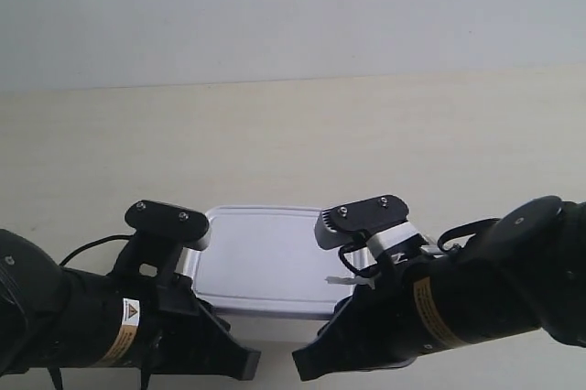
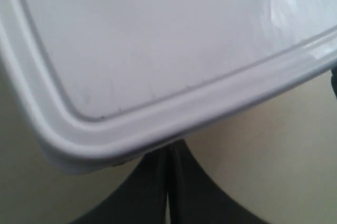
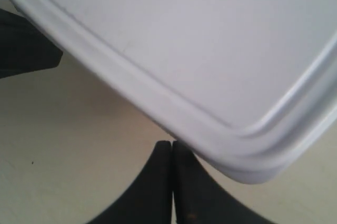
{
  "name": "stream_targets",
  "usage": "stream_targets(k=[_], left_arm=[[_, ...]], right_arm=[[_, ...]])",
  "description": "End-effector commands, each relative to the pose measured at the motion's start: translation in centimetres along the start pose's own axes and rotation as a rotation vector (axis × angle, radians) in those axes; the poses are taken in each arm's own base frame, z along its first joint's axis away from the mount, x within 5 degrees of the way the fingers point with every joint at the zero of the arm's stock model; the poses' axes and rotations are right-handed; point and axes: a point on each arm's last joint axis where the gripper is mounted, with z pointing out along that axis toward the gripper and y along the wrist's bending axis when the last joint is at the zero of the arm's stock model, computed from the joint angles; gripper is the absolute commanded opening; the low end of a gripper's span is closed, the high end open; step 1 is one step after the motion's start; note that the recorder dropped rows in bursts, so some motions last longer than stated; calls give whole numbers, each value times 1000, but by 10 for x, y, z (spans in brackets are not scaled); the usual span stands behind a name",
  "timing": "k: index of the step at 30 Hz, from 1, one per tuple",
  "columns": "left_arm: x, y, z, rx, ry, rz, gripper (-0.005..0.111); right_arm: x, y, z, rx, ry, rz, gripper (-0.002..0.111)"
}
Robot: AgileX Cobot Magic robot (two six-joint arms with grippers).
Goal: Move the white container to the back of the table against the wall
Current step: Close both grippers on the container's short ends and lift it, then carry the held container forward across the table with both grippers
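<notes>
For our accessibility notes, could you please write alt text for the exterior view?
A lidded white container sits on the pale table, with the arm at the exterior view's left and the arm at the exterior view's right flanking its near corners. Bare tabletop lies between it and the plain wall behind.

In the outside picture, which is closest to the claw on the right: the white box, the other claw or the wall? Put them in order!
From the gripper at the exterior view's right:
1. white container, right beside it.
2. other gripper, across the container, at the view's left.
3. wall, far at the back.
</notes>
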Motion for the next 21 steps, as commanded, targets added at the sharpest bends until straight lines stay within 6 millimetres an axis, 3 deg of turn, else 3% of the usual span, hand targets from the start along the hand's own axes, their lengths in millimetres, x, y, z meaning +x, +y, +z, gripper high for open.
stream_targets(k=[1, 21], left_arm=[[-7, 0, 2, -25, -27, 5, 0], [-24, 22, 16, -88, -35, -48, 0]], right_arm=[[-3, -3, 5, 33, 1, 3, 0], [-25, -2, 14, 59, -44, 8, 0]])
